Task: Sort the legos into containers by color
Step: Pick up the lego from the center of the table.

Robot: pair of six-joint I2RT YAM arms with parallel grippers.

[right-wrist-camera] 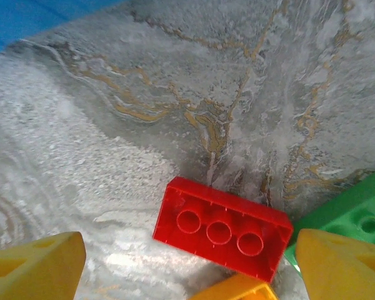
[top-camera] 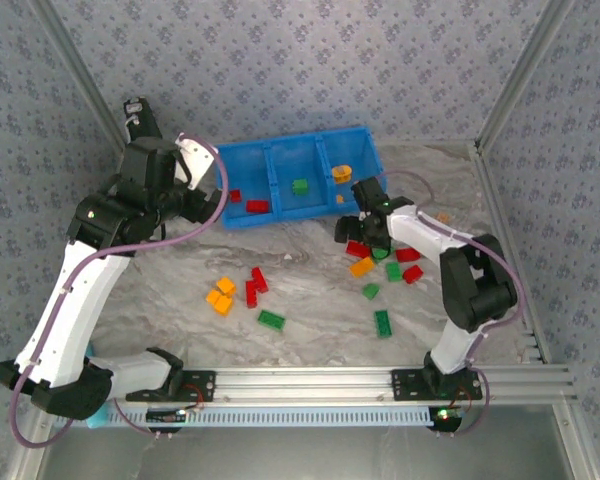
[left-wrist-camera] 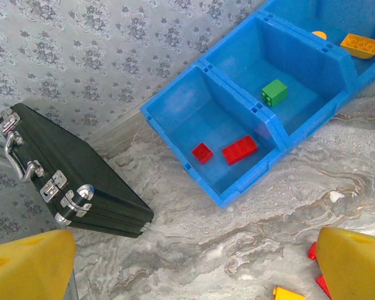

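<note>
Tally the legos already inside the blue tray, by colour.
Red legos: 2
Green legos: 1
Orange legos: 3
Total: 6

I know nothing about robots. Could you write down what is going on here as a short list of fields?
Container: blue tray, three compartments
Left compartment: two red bricks
Middle compartment: one green brick
Right compartment: orange bricks
Unsorted: loose bricks in red, green and orange on the marbled table
Left arm: left gripper open, empty, near the tray
Right arm: right gripper open, a finger on either side of a red brick, not gripping it
Also present: black case with silver latches
</note>
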